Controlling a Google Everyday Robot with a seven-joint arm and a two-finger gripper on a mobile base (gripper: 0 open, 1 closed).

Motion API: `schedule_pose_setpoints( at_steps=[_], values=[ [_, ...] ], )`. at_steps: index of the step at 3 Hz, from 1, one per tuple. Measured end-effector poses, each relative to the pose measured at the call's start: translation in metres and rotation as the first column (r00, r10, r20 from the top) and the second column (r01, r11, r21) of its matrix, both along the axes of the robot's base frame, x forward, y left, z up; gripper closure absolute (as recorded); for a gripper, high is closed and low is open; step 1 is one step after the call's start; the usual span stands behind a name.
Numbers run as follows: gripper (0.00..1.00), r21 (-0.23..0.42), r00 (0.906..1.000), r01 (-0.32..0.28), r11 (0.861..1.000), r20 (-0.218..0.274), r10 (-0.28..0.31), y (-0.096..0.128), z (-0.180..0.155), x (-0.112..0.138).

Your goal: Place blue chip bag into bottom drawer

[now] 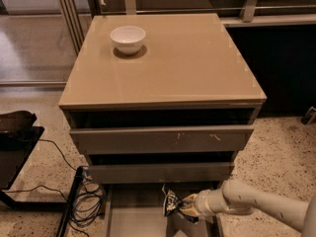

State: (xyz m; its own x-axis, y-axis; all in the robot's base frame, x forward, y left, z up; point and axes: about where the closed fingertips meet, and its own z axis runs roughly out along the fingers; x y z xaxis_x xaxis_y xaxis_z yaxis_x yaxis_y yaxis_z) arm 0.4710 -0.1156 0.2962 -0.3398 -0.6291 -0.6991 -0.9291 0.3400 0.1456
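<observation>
Gripper: the gripper (186,207) sits low in the view, at about 5 o'clock from the cabinet top's centre, over the right part of the open bottom drawer (132,222); its arm (256,205) reaches in from 3 o'clock.
Tool state: the fingers are clamped on the right edge of the blue chip bag (171,203).
Bag position: held above the drawer floor, just in front of the middle drawer front (158,172) and below its lower edge; whether it touches the floor cannot be told.
Bag axis: the long axis runs roughly 12 to 6 o'clock, the top leaning a little toward 11; the broad face looks toward 9 o'clock and toward the camera.
Drawer edges: the thin left wall (107,214) runs along the 9 o'clock side; the right wall is hidden behind the gripper and arm.
Open room: bare grey floor lies at 9 o'clock of the bag, between it and the left wall; the closed drawer fronts bound the 12 o'clock side.
Outside the drawer: cables (90,200) lie on the speckled floor just beyond the left wall.
Cabinet top (187,68): a white bowl (128,38) stands near its far left corner, at 11 o'clock, well apart from the bag.
</observation>
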Motion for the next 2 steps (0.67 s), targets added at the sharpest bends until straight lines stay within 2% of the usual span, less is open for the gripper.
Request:
schedule_pose_setpoints(
  at_steps=[1, 2],
  values=[
    [1.00, 0.002, 0.9997, 0.018, 1.000, -0.015, -0.018, 0.009, -0.021, 0.004],
    [1.00, 0.003, 0.9960, 0.089, 0.996, -0.010, -0.089, 0.008, -0.056, 0.016]
  ],
)
